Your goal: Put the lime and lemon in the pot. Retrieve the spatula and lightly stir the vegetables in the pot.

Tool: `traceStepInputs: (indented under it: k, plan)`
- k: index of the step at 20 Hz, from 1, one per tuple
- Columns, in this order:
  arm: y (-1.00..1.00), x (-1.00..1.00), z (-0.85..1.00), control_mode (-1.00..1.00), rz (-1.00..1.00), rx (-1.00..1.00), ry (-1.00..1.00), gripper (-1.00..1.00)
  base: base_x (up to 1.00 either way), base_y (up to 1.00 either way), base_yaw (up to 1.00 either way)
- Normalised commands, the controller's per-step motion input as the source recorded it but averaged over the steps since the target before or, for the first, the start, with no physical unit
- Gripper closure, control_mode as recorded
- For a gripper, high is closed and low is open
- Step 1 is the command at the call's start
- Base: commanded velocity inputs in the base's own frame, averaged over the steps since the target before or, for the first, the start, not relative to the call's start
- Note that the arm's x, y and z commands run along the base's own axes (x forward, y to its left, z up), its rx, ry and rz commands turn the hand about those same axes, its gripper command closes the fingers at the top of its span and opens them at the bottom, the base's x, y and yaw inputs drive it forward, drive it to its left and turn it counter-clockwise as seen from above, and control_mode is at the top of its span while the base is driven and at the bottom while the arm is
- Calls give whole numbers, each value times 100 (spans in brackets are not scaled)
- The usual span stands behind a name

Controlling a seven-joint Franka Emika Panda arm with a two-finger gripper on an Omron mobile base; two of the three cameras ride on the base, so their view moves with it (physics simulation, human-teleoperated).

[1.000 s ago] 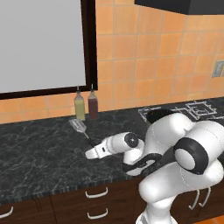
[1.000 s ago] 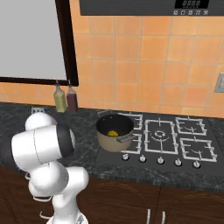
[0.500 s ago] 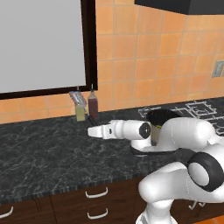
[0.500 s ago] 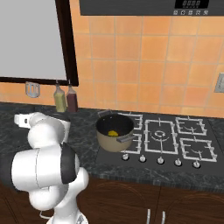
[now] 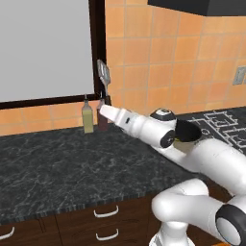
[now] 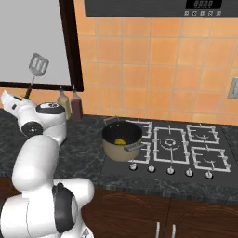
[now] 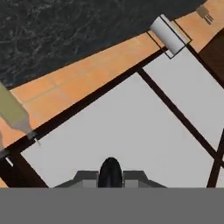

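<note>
The white arm reaches out to the left over the dark marbled stone counter [image 5: 57,168], its two-finger gripper [image 5: 102,107] raised above the surface near the far wall. It holds the small spatula with a pale silver slotted square head and thin black handle [image 5: 103,77] upright, head at the top, in front of the dark window frame; in the right base view the same spatula [image 6: 35,69] stands out against the pale grey pane. The jaws are closed on the lower end of the handle, which shows as a dark rounded shape between the fingertips in the hand view.

Just beyond the gripper, against the orange tiled wall, stand a pale olive glass bottle [image 5: 87,115] and a dark brown bottle [image 6: 76,106], side by side.

Well to the right, the short tan pot with a dark rim and black inside [image 6: 122,141] sits on the near left burner of the black stove [image 6: 186,148]. A small round yellow-green fruit [image 6: 120,142] lies on its bottom.
</note>
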Motion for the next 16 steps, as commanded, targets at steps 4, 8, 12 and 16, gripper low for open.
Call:
traceStepInputs:
  k: [4,8,12,16]
  plan:
    - [0,-33,100,-100,-29,65,8,100,0,0,0]
    - [-31,-26,93,-100,-30,78,21,100,0,0,0]
    - [-60,-14,68,-100,-32,92,36,100,0,0,0]
    - [-57,-1,61,-100,-24,100,39,100,0,0,0]
